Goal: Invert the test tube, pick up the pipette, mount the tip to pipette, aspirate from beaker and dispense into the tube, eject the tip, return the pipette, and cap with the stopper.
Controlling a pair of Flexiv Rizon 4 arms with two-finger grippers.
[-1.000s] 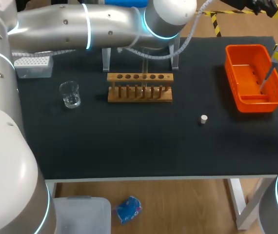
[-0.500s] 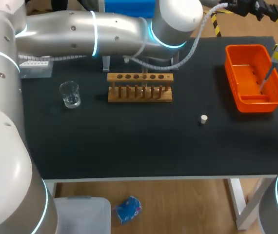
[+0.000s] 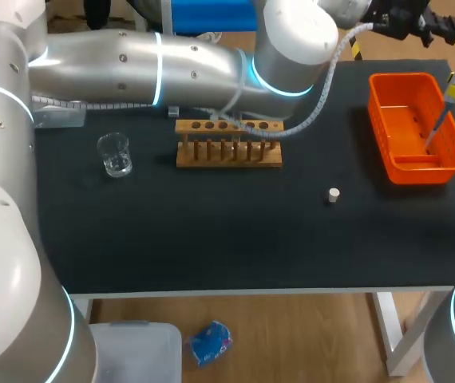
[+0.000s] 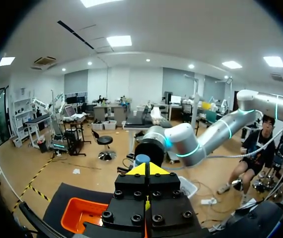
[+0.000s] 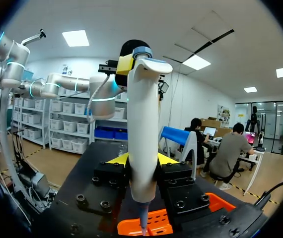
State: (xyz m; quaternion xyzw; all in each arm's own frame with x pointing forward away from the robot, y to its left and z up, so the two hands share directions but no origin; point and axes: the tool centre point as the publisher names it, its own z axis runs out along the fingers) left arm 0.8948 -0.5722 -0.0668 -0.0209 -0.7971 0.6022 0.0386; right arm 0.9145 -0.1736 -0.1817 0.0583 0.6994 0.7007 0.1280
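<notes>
White pipette (image 5: 144, 144) upright in the right claw (image 5: 143, 159), over the orange bin (image 5: 157, 224)

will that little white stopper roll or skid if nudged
The stopper is tiny and stands alone on the black table, so it is probably light and skids easily. It looks round, so once tipped over it may well roll.

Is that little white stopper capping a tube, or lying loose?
Loose: the stopper lies alone on the black table, apart from the wooden rack.
</notes>
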